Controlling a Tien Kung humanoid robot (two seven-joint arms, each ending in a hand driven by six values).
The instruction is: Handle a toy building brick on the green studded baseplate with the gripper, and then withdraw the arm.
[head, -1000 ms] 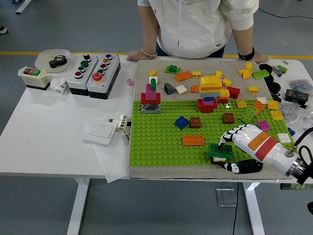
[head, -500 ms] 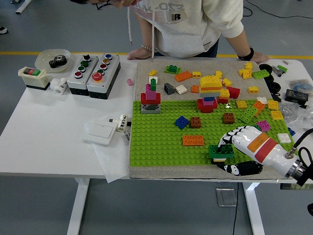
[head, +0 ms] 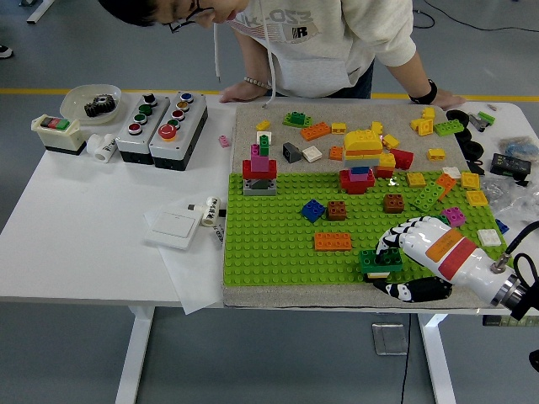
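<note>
Right hand (head: 402, 252), lower right of the frame, clenched around a dark green brick (head: 380, 260) at the lower right part of the green baseplate (head: 278, 252). Orange brick (head: 333, 241) just left of it. Person's 2 hands resting on the bench (head: 76, 227) at the top.

Just one cam here, mounted high on the robot's side, looking forward and down across the white table (head: 76, 244). It's wide, not close: the right hand (head: 402, 252) sits low right, a person (head: 320, 42) far beyond it.
</note>
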